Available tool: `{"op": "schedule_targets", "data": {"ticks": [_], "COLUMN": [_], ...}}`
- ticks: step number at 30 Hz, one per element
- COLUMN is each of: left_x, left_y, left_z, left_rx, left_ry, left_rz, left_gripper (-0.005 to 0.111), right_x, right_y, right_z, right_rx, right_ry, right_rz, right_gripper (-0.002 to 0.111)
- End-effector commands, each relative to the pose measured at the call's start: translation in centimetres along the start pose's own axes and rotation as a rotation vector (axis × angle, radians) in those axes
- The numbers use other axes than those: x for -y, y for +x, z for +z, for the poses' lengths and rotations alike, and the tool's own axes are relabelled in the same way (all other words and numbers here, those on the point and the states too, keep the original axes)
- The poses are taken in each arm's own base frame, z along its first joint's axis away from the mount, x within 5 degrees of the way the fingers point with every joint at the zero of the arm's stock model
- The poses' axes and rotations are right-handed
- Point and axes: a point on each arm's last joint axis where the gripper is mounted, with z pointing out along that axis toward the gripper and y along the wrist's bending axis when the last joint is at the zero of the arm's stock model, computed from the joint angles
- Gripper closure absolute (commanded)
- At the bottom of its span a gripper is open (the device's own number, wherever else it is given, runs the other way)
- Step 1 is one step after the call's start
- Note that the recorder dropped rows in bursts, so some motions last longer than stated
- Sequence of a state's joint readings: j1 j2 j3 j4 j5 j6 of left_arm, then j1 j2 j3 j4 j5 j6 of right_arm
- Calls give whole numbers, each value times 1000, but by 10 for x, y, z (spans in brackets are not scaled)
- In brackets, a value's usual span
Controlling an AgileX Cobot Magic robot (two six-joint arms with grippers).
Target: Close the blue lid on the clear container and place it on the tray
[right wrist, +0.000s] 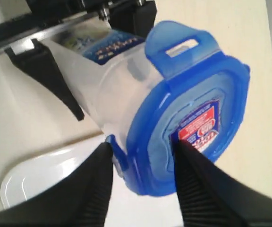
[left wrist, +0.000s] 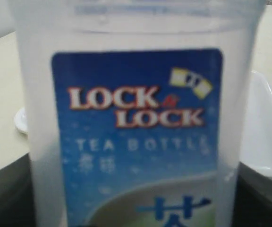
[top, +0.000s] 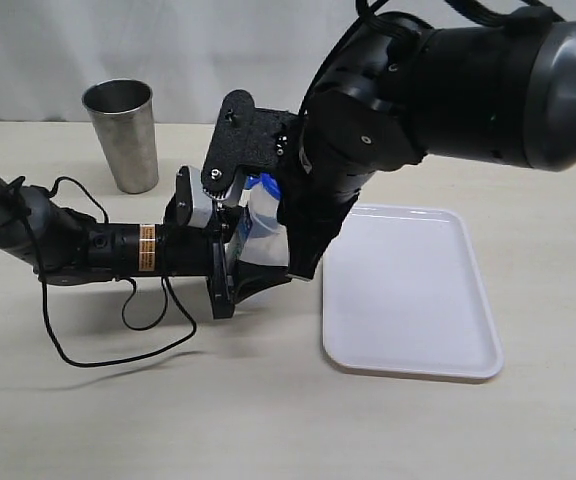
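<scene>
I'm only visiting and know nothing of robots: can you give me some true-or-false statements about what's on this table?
1. The blue lid sits on the clear container's mouth. True.
2. The clear container stands on the tray. False: it is beside the tray.
3. The container's label reads LOCK & LOCK. True.
4. The steel cup is on the tray. False: it stands on the table, apart from it.
5. Every flap of the lid is snapped down. False: one flap sticks out.

The blue lid (right wrist: 185, 101) wears a red-white sticker (right wrist: 199, 127); the tray (top: 408, 290) is white.
</scene>
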State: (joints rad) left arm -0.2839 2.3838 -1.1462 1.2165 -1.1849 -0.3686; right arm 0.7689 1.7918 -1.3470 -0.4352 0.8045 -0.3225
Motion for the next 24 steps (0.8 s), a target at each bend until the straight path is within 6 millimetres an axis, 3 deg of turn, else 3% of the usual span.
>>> {"op": "schedule_targets", "data": {"ticks": [1,5,11,18,21,24], "left_x": [3,3,2,2,0,0], "left_y": [-2,-2,-2,-1,2,2], "left_z": [0,0,0,0,0,0], "left_rx": [-4,-4,-2,-19,-54,-58], "left_ry": [26,24,19,11,-2,-4], "left_rz": [24,23,31,77,78,79], "left_gripper": [107,107,107,107,107,107], "right_x": [-19,-15,-7,13,27,41], "right_y": [8,3,3,-8,-13,-15], "right_z": [17,5,-31,-81,-92,-94], "right_rx": [-79,-4,109,301,349,323], "right_ry": [-124,-119,-106,-129,-178,-251], "right_rz": [48,69,138,522,731,821], "right_gripper": [70,70,70,70,70,70]}}
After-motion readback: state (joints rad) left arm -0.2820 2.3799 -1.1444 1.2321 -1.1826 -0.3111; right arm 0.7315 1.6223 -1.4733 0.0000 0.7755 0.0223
